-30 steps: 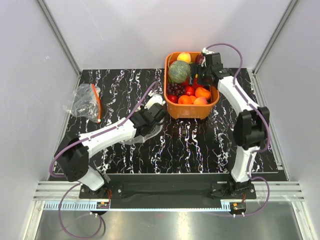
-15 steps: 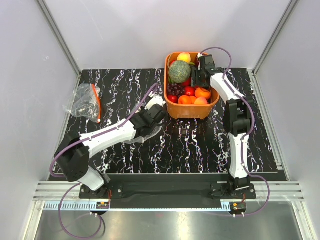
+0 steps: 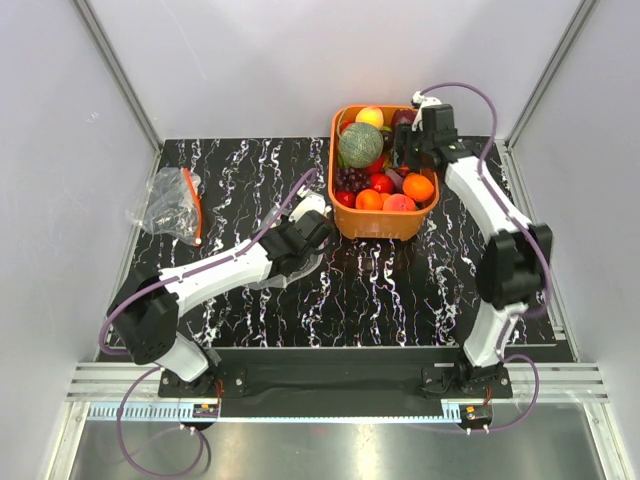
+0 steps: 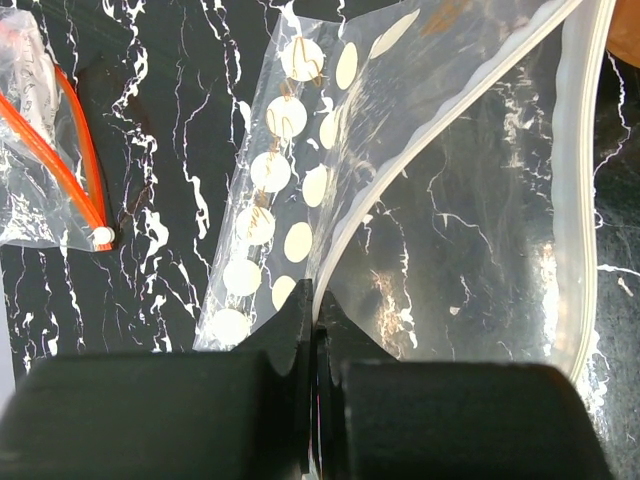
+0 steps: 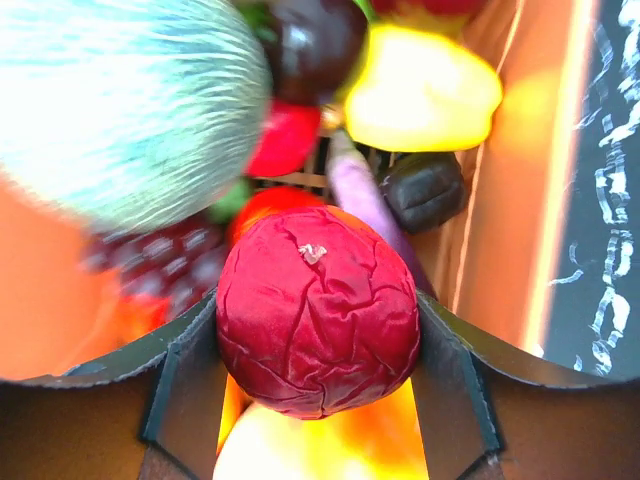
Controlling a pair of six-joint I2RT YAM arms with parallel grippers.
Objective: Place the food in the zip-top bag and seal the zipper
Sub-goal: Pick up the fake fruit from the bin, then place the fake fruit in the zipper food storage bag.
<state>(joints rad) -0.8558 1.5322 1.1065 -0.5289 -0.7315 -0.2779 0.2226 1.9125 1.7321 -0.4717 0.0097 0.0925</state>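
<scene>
The zip-top bag, clear with white dots, lies flat on the black marbled table, partly under my left arm. My left gripper is shut on one lip of its mouth, and the pale zipper strip runs along the other lip. The mouth gapes a little. My right gripper is shut on a dark red wrinkled round toy and holds it over the orange basket. The green netted melon, an orange fruit and a red-peach fruit lie in the basket.
The basket also holds a yellow fruit, purple grapes and other toy produce. A second crumpled clear bag with an orange-red zipper lies at the table's far left. Grey walls close in the sides and back.
My right gripper has closed on the dark red toy. The orange fruit has shifted right. The left arm has not moved.
</scene>
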